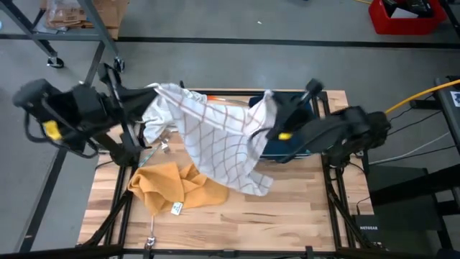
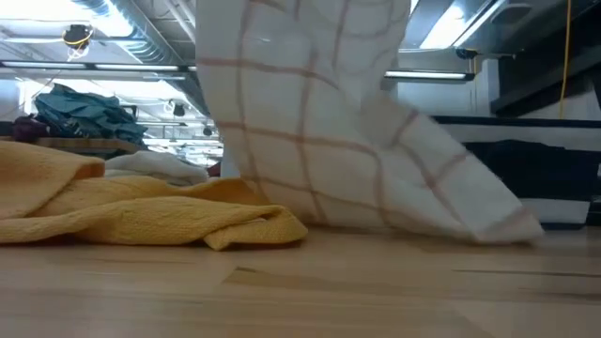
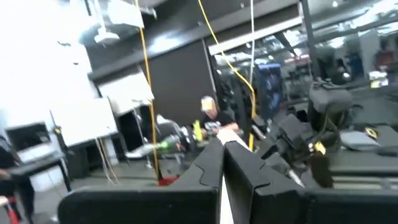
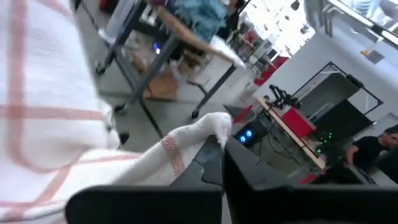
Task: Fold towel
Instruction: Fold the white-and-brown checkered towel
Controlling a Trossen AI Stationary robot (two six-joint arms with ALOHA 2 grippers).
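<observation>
- The left arm reaches in from the table's left side, wrist raised well above the board.
- Its left gripper [image 1: 154, 92] is clamped tight on a top corner of the checked towel [image 1: 215, 137], fingers pressed together.
- The right arm comes in from the right, elbow bent, forearm angled up.
- Its right gripper [image 1: 272, 101] is closed on the opposite corner, cloth bunched over its fingers [image 4: 208, 163].

White towel [image 1: 215, 137] of soft woven cloth with a thin reddish check, matt, mustard-yellow towel [image 1: 176, 185] of nubby terry cloth, table [image 1: 287, 208] of pale wooden planks with a smooth satin finish, gripper fingers [image 4: 249, 177] of matt black plastic
</observation>
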